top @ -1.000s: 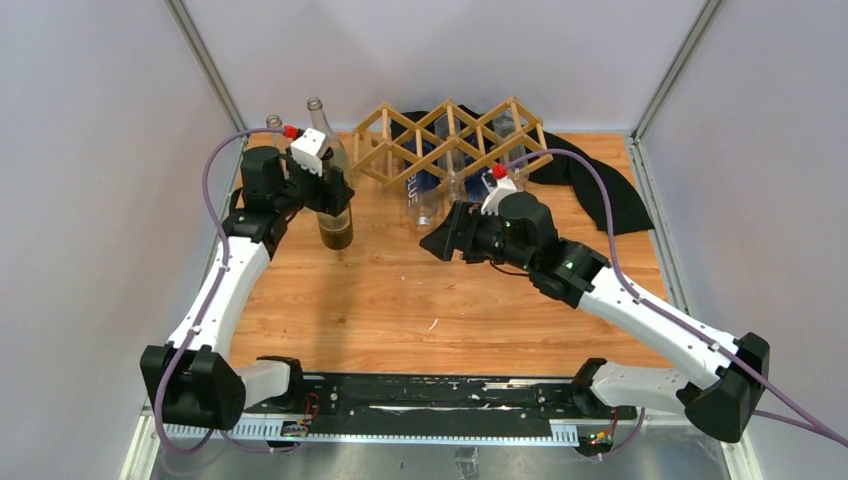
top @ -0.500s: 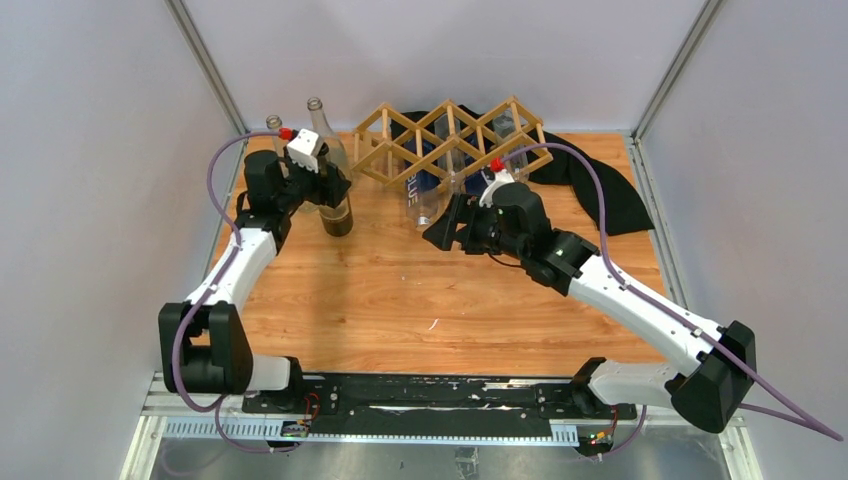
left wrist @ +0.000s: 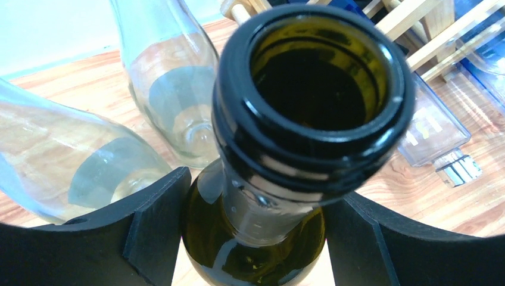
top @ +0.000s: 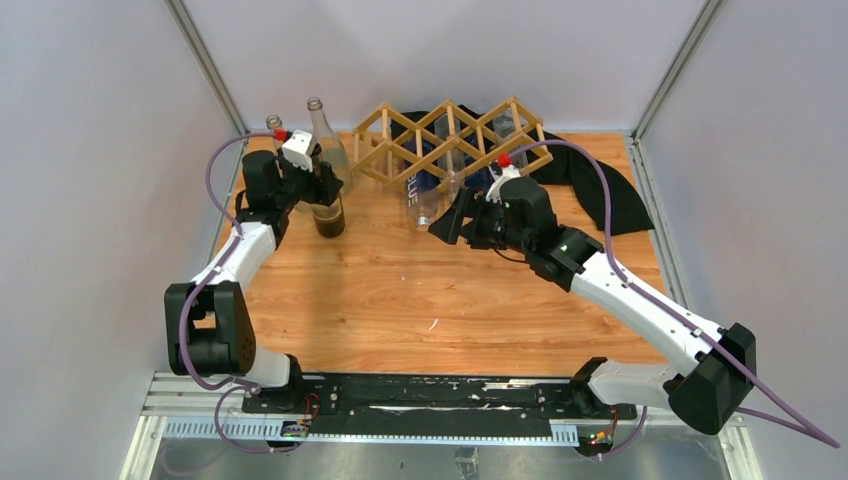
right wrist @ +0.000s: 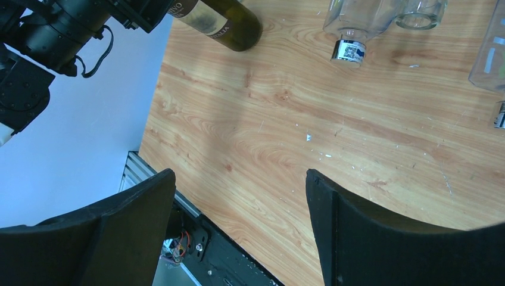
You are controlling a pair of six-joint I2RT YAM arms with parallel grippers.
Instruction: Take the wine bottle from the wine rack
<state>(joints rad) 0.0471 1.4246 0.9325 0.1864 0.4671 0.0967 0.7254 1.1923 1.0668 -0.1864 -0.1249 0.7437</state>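
Scene: a wooden table (top: 400,290) with a light wood lattice wine rack (top: 450,140) at its far edge and a black cloth (top: 600,190) behind and to the right of the rack.
Wine bottle: a dark green wine bottle (left wrist: 309,107) is out of the rack, just off the rack's left end and slightly nearer the arms.
Axis: the bottle's long axis is upright, open mouth up and base down; the base looks at or just above the table, and I cannot tell which.
Left gripper: the left gripper (left wrist: 256,232) is closed around the bottle below the neck, one black finger on each side.
Right gripper: the right gripper (right wrist: 241,226) is spread wide and holds nothing, hovering just in front of the rack's middle.
Neighbours: two clear standing bottles (left wrist: 172,77) are close behind the dark bottle, left of the rack; other clear bottles (top: 425,195) lie in the rack's cells, necks towards the arms.
Done: this bottle appears lifted clear of the rack.
Left: probably setting it down and letting go; the clear bottles in the rack are untouched.
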